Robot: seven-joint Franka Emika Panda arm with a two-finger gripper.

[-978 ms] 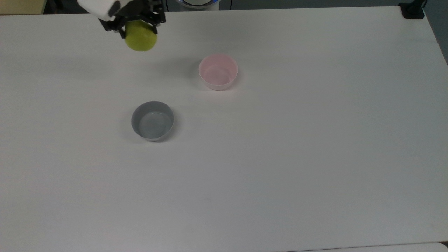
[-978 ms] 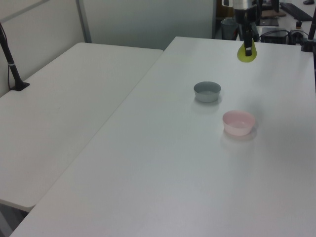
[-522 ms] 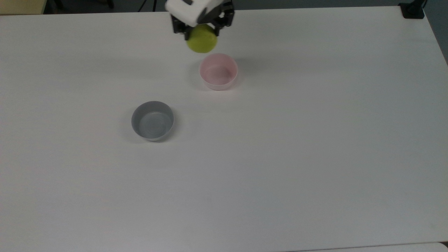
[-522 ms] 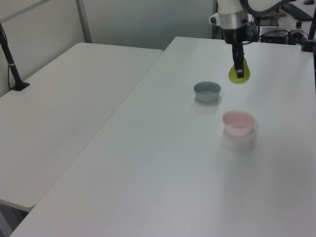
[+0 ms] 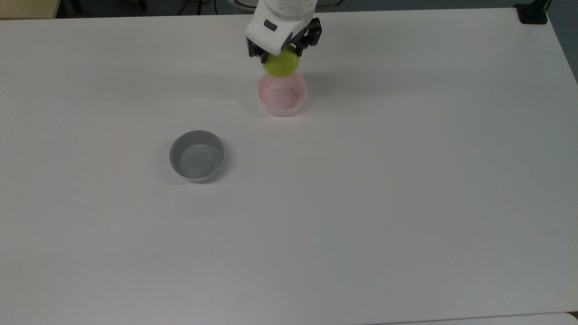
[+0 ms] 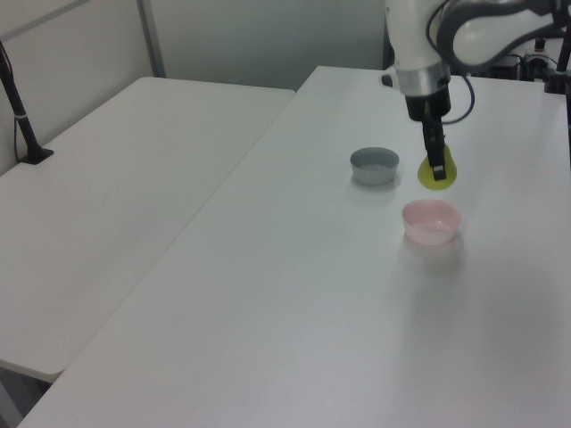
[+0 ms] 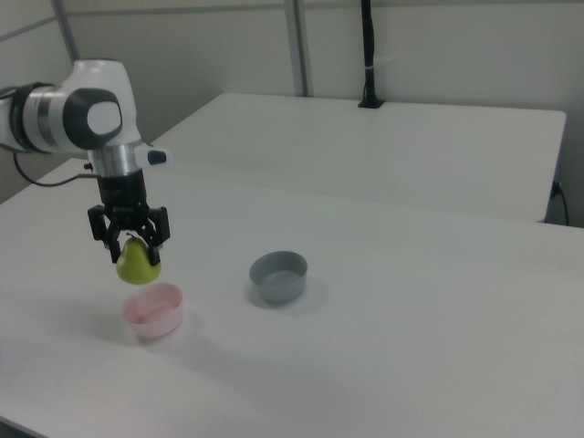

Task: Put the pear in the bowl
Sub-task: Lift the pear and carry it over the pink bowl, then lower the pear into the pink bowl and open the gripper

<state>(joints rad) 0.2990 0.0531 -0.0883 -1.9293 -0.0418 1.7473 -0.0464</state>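
Note:
My gripper (image 5: 281, 50) (image 6: 436, 166) (image 7: 130, 245) is shut on the yellow-green pear (image 5: 281, 63) (image 6: 438, 173) (image 7: 138, 265), which hangs in the air. The pale pink bowl (image 5: 282, 95) (image 6: 431, 221) (image 7: 154, 309) stands on the white table just below it. In the top view the pear overlaps the bowl's far rim. In the right view the pear hangs a little above the bowl, slightly toward the right view's left. The bowl holds nothing.
A grey bowl (image 5: 197, 155) (image 6: 375, 165) (image 7: 279, 276) of similar size stands apart from the pink one on the white table (image 5: 361, 203). A second white table (image 6: 107, 205) adjoins it, with a black post (image 7: 369, 55) at its far edge.
The gripper has carried the pear from the top view's upper left rightward, and now it hangs lower, right at the pink bowl's rim.

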